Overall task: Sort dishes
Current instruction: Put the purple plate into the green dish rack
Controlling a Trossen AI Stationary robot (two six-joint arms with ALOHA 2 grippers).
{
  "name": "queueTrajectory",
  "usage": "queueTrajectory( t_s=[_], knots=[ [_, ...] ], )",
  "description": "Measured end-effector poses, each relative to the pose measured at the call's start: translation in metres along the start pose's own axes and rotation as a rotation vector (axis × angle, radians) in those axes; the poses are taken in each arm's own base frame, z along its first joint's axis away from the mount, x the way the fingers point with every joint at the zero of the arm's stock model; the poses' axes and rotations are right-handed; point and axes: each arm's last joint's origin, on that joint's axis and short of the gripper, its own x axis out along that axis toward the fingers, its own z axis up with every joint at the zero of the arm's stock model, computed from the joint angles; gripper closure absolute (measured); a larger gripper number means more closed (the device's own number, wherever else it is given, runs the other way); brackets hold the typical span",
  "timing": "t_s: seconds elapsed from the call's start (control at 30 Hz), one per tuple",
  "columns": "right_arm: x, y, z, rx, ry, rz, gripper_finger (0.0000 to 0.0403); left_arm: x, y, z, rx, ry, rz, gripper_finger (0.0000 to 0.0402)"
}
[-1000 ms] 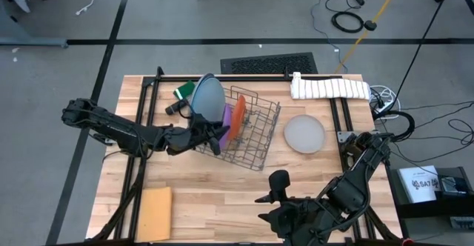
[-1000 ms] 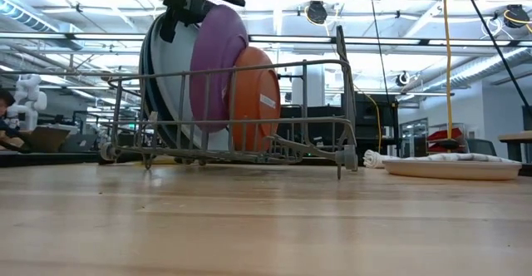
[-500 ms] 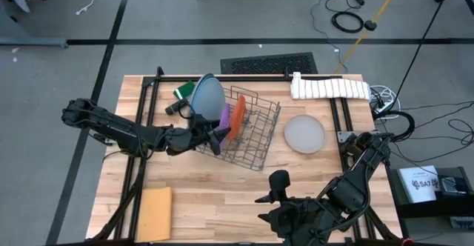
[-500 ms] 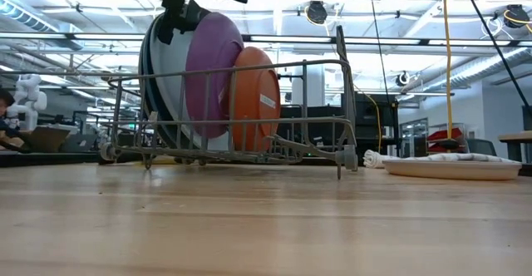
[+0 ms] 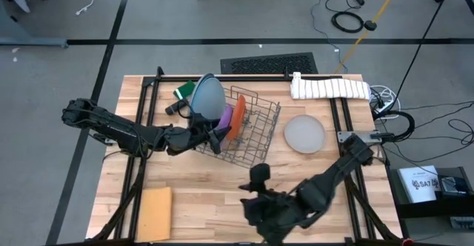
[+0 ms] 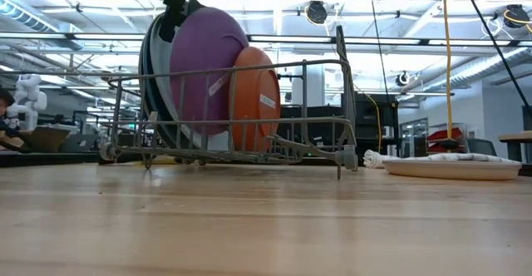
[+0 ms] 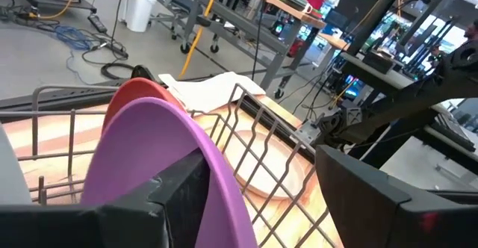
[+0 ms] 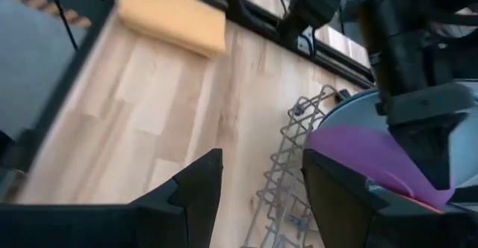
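Over the purple plate (image 6: 199,76), left tool (image 5: 216,136) open, empty.

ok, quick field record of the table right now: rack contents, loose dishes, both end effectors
rack: purple plate and orange plate upright, larger plates behind them
loose dish: light grey plate flat on the table, beside the rack
left end effector: open, over the purple plate's rim
right end effector: open, empty, above the table's near edge
other: tan sheet, rolled towel

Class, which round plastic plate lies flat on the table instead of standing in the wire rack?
The light grey round plastic plate; it lies flat outside the wire rack.
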Motion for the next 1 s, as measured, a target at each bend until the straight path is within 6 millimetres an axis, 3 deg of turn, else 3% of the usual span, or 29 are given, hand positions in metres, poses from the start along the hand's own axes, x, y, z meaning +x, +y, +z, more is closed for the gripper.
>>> queueTrajectory(
  t_s=[0.3, 0.43, 0.67, 1.0],
  knots=[
    [0.087, 0.000, -0.006, -0.028, 0.099, -0.107, 0.0226, 0.000, 0.000, 0.000, -0.001, -0.005, 0.005, 0.0159],
    [0.115, 0.003, -0.015, -0.041, 0.147, -0.218, 0.0260, 0.000, 0.000, 0.001, -0.005, -0.009, 0.004, 0.0159],
    [0.133, -0.001, -0.019, 0.031, 0.142, -0.376, 0.0388, -0.002, -0.002, 0.005, -0.027, -0.024, -0.022, 0.0159],
    [0.135, -0.008, -0.019, 0.151, 0.102, -0.487, 0.0402, -0.002, -0.003, 0.007, -0.067, -0.036, -0.039, 0.0159]
  ],
)
